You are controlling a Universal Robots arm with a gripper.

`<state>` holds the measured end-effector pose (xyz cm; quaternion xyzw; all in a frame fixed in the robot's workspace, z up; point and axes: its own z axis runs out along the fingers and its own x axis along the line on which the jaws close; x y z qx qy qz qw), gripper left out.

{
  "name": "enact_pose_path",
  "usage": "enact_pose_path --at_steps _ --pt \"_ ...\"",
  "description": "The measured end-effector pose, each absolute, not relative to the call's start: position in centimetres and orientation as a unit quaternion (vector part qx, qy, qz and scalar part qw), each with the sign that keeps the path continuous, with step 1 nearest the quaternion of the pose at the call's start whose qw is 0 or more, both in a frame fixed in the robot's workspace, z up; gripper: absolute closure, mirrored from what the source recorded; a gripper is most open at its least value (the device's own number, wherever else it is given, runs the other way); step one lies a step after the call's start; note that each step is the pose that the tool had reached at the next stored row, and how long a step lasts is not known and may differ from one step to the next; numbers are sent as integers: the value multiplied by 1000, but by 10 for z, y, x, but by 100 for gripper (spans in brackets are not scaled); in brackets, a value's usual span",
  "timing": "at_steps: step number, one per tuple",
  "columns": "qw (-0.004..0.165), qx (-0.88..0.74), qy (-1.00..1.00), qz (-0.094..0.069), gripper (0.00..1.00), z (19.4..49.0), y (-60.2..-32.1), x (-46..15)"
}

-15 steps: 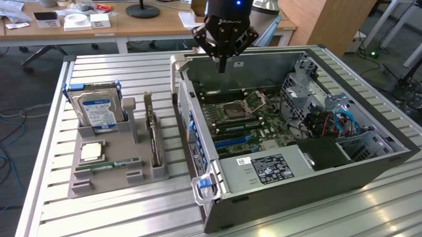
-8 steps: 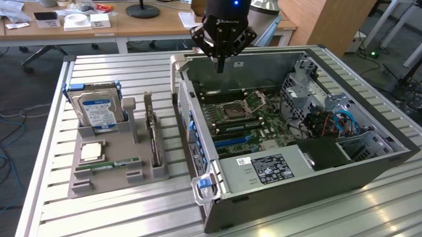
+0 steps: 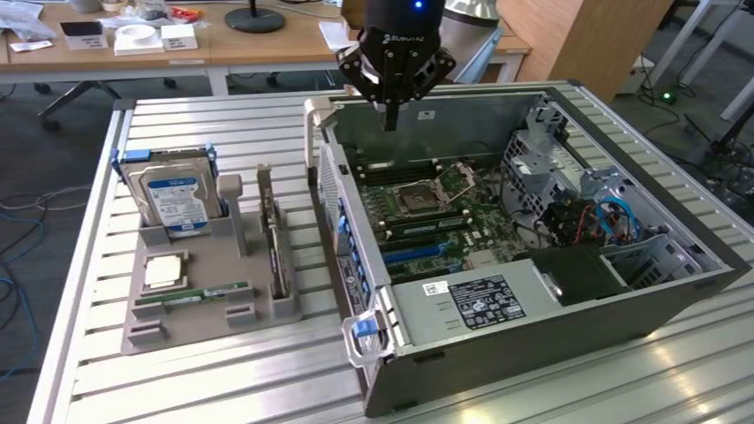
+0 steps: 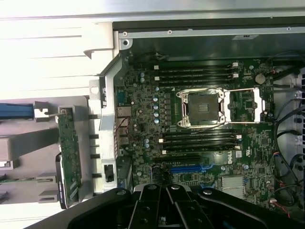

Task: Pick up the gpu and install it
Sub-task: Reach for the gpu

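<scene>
One closed gripper (image 3: 390, 124) — above case (image 3: 495, 88), near rim.

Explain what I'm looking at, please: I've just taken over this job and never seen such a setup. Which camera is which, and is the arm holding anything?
This is one robot arm working over an open computer case on a slatted metal table. One picture comes from a camera standing off the arm; the other from a camera on the arm's wrist, looking down at the circuit board inside the case. The arm's fingers hang over the case, closed, with nothing between them. Beside the case, on the exterior view's left, a grey holder carries the parts: the graphics card standing on edge, a hard drive, a processor chip and a memory stick. The card has not been picked up yet.
</scene>
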<state>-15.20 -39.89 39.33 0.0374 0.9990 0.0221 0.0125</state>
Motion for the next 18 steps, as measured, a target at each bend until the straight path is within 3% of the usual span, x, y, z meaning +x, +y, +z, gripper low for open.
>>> enact_pose_path --at_steps 18 --pt "12 37 999 22 89 393 -399 -158"
